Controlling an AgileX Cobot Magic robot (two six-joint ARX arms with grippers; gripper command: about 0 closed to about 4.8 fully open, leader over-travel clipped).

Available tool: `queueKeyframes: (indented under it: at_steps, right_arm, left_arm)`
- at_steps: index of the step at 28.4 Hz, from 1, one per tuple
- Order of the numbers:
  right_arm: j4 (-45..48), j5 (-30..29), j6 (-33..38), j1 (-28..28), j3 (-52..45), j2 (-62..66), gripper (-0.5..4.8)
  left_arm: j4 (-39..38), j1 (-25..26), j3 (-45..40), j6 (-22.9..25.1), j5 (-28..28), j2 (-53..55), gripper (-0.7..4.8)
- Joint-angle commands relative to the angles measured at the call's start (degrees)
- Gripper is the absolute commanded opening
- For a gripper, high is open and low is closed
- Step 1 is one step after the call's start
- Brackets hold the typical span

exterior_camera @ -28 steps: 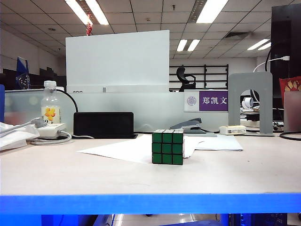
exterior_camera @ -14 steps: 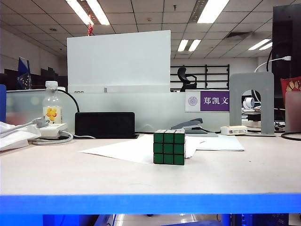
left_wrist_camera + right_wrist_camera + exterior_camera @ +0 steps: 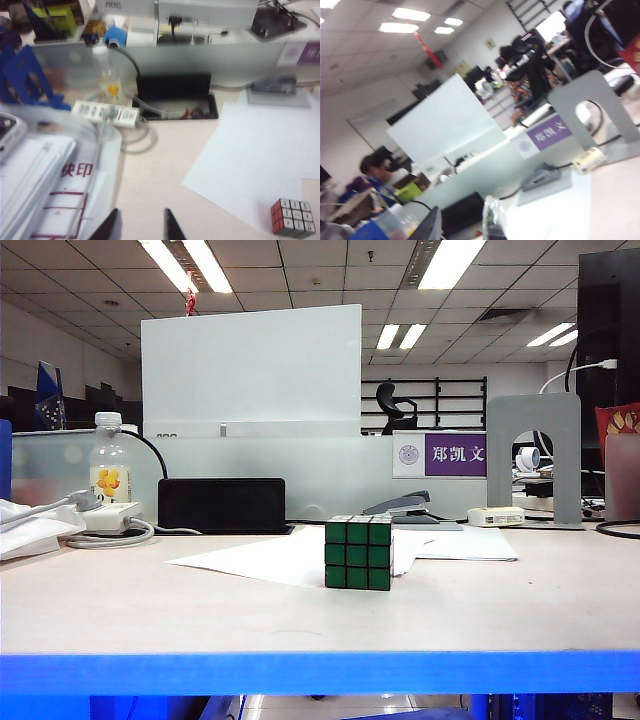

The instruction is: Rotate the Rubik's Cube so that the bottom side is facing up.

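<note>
In the exterior view the Rubik's Cube [image 3: 358, 552] stands mid-table on white paper [image 3: 270, 558], green face forward, with a black box [image 3: 221, 505], bottle [image 3: 108, 472] and stapler [image 3: 398, 506] along the table's [image 3: 150, 615] far edge; neither arm shows. In the left wrist view the left gripper [image 3: 141, 226] hangs narrowly parted and empty, well apart from the cube [image 3: 293, 217]. In the right wrist view the right gripper [image 3: 461, 223], empty and slightly apart, faces the far partition.
</note>
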Motion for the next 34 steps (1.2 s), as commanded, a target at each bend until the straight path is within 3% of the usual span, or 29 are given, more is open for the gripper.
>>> queueKeyframes:
  at_steps: [1, 5, 10, 15, 21, 23, 27, 34]
  right_arm:
    - [-2.7, 0.5, -4.0, 0.0, 0.3, -0.9, 1.17]
    - [-6.4, 1.1, -8.8, 0.0, 0.3, -0.9, 1.17]
    - [-10.6, 2.5, -13.9, 0.0, -0.6, -0.9, 1.16]
    - [-10.3, 2.7, -16.3, 0.0, -4.1, -0.9, 1.16]
    - [-10.0, 2.7, -16.3, 0.3, -10.3, -0.9, 1.16]
    - [-8.1, 2.5, -15.9, 0.3, -12.2, -0.9, 1.16]
    - [-4.9, 3.1, -15.5, 0.3, -13.2, -0.9, 1.16]
    - [-2.8, 3.5, -18.1, 0.6, -13.7, -0.9, 1.16]
  left_arm:
    - [11.9, 0.1, -13.1, -1.8, 2.8, -6.8, 1.15]
    - [22.9, 0.1, -29.4, -5.5, 3.1, -15.4, 1.15]
    - [30.6, 0.1, -43.3, -5.6, 0.6, -22.3, 1.16]
    - [35.0, 0.1, -52.3, -5.8, -0.5, -23.9, 1.15]
    - [43.1, 0.4, -63.3, -8.8, -6.8, -25.2, 1.14]
    - [47.0, 1.6, -67.3, -11.6, -10.0, -26.8, 1.09]
    - [53.2, 5.6, -74.1, -20.3, -8.9, -30.8, 0.47]
    - [55.6, 11.9, -79.6, -20.8, -9.0, -38.2, 0.47]
